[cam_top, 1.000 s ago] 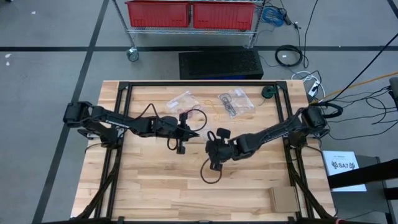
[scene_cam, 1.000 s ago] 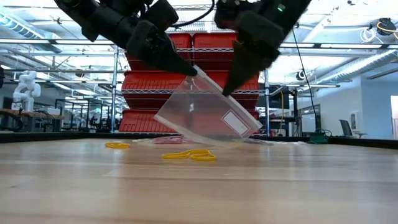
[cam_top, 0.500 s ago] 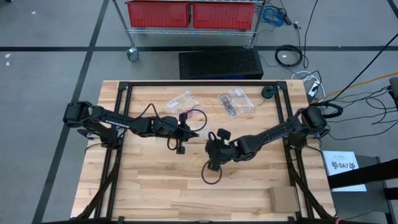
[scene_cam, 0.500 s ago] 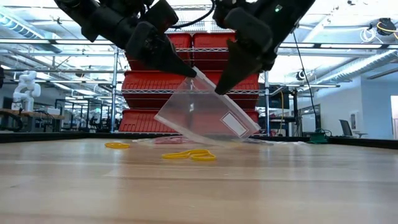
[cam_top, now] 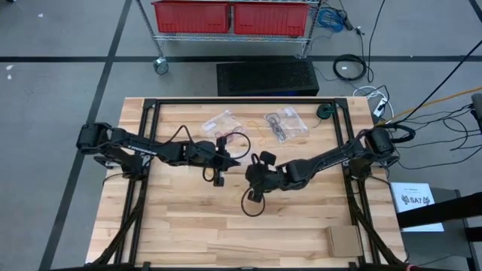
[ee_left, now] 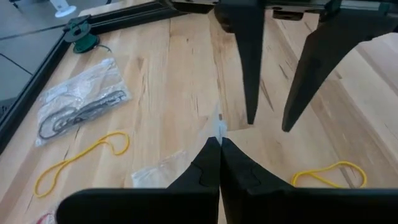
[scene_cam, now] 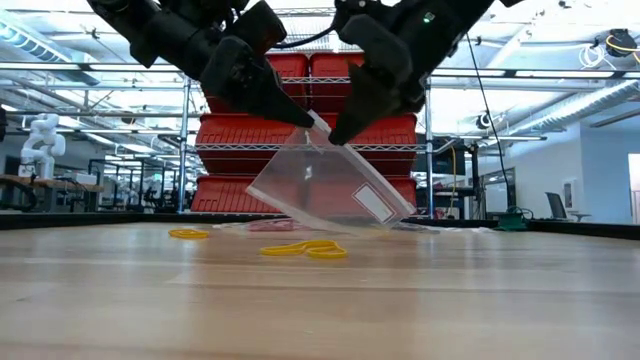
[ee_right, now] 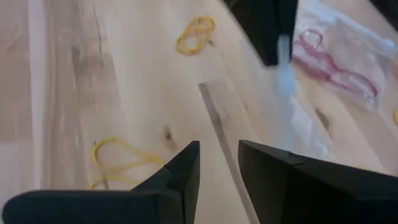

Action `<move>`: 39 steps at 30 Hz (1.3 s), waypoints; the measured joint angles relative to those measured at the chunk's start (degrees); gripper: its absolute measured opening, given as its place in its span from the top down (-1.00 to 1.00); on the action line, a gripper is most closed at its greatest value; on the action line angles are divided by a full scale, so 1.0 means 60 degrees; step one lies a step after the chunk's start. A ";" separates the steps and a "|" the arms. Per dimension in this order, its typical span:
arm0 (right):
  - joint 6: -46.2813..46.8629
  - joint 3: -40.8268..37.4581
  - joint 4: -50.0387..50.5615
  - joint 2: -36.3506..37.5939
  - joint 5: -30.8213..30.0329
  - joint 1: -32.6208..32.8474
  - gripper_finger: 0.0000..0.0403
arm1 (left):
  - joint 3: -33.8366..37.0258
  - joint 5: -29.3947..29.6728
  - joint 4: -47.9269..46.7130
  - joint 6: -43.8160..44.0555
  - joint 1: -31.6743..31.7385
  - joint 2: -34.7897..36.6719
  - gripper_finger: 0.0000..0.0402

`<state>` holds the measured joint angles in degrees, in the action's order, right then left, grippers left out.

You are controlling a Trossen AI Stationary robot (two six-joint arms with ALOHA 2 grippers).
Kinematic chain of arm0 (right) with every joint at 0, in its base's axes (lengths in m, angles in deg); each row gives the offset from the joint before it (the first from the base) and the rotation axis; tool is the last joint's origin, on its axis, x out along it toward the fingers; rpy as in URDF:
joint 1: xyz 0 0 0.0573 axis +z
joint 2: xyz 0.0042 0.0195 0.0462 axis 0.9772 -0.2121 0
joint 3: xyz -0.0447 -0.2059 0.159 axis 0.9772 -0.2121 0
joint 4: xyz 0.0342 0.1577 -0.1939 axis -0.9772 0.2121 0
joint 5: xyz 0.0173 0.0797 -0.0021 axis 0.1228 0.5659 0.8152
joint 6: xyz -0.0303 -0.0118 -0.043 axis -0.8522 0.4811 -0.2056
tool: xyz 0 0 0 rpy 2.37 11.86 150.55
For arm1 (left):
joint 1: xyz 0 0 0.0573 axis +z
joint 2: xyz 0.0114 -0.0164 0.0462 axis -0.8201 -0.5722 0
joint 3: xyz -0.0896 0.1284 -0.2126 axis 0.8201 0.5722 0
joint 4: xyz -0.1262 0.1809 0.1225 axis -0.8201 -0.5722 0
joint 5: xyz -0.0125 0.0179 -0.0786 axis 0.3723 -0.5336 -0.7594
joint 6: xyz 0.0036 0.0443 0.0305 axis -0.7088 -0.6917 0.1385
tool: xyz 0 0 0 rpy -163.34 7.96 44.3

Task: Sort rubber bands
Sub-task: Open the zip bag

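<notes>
**Empty bag held up at mid-surface; right pincer closing on its free lip**

We note the left pincer (scene_cam: 308, 118) clamped tight on the upper edge of an empty clear plastic zip bag with a white label (scene_cam: 330, 188), which hangs tilted above the middle of the wooden surface (cam_top: 301, 226), its lower corner apparently at the wood. The right pincer (scene_cam: 335, 135) sits just beside the left one at the same bag edge, fingers narrowly parted and holding nothing that we can confirm; in the left wrist view its two dark fingers (ee_left: 250, 74) point down just past the bag's lip.

The thin rubber bands are not in this bag. Loose yellow loops (scene_cam: 305, 249) lie on the surface near the bag, with another yellow loop (scene_cam: 188, 234) farther out. Toward the far edge lie a clear bag of red bands (ee_right: 336, 59) and a clear bag of black bands (ee_left: 78, 106).

Risks, as we judge them:
- The film is thin and slack; the right fingers may close on both walls and pinch the mouth shut instead of opening it.
- If the right fingers miss the lip, they close on air.
- A pull with the two pincers so near each other could slip the bag from the left grip.
- The hanging bag could sweep the yellow loops beneath it.
</notes>
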<state>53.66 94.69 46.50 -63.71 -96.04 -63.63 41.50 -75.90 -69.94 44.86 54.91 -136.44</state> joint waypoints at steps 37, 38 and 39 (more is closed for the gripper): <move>-0.1422 -0.0640 -0.1098 0.0685 0.0318 -0.0907 0.21 | 0.0000 -0.0004 -0.0193 -0.0100 0.0000 0.0000 1.00; -0.1418 -0.0757 -0.1334 0.0684 0.0321 -0.0923 0.21 | 0.0000 -0.0004 -0.0197 -0.0100 0.0000 0.0000 1.00; -0.1426 -0.0832 -0.1514 0.0680 0.0316 -0.0927 0.21 | 0.0000 -0.0004 -0.0193 -0.0100 0.0000 0.0000 1.00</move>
<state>45.10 89.70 37.42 -59.63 -94.15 -69.20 41.50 -75.93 -71.10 44.26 54.91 -136.44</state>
